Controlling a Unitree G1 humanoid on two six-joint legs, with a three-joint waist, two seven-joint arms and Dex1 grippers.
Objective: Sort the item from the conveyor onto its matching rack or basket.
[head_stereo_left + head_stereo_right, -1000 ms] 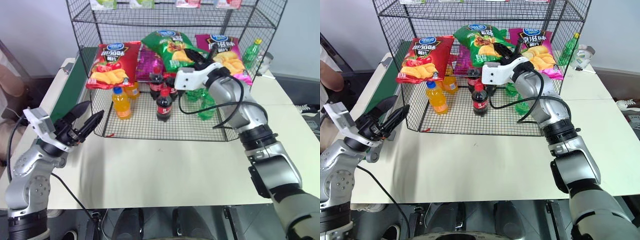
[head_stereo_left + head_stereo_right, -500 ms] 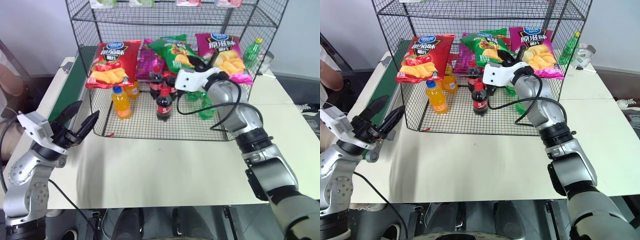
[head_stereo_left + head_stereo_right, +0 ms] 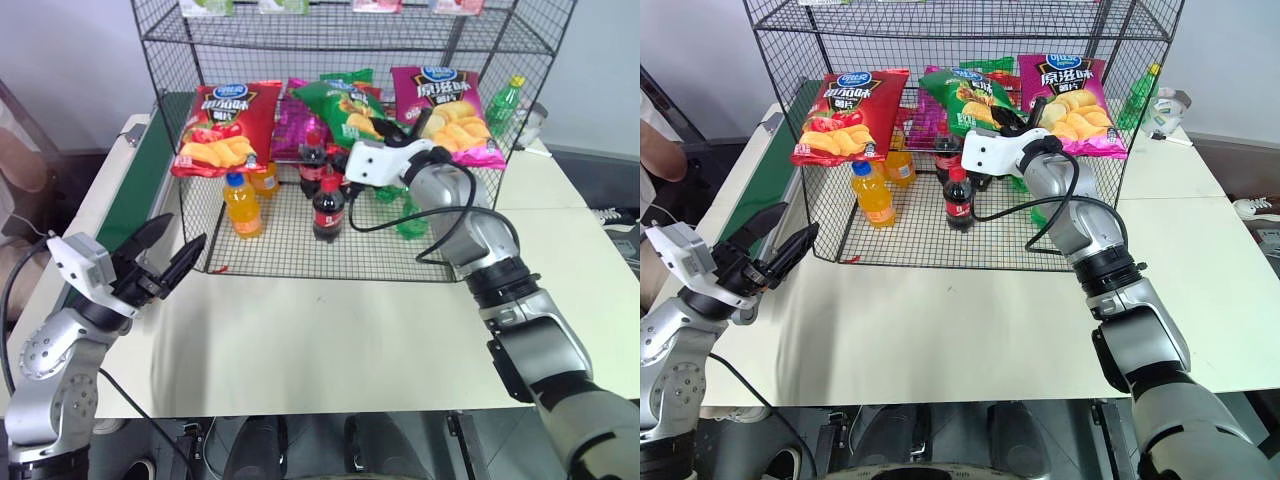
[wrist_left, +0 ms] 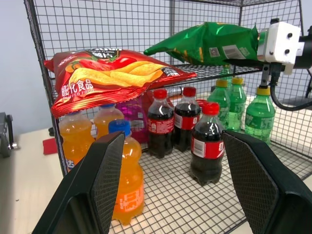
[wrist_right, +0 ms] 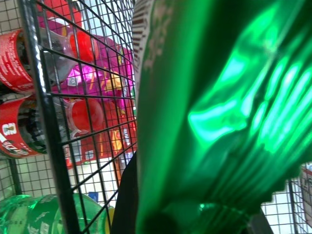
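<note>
The item, a glossy green crisp bag [image 3: 345, 105], is held just above the middle tier of the black wire rack [image 3: 250, 245], between a red crisp bag [image 3: 222, 125] and a magenta crisp bag [image 3: 450, 110]. My right gripper [image 3: 408, 122] reaches into the rack and is shut on the green bag's right end; in the left wrist view a black finger shows under the bag [image 4: 209, 41]. Up close, the bag [image 5: 219, 97] presses against the right wrist camera. My left gripper [image 3: 165, 255] hangs open and empty at the table's left, in front of the rack. The dark-green conveyor [image 3: 135, 185] runs along the left edge.
On the rack's bottom tier stand orange drink bottles [image 3: 243, 205], cola bottles [image 3: 327, 205] and green bottles [image 3: 410, 215]. Another green bottle [image 3: 505, 105] stands outside the rack at the right. The white table [image 3: 320, 330] stretches in front of the rack.
The right gripper has lowered the green bag from a raised, tilted pose, but still holds it tilted above the middle tier. The left gripper has barely moved.
</note>
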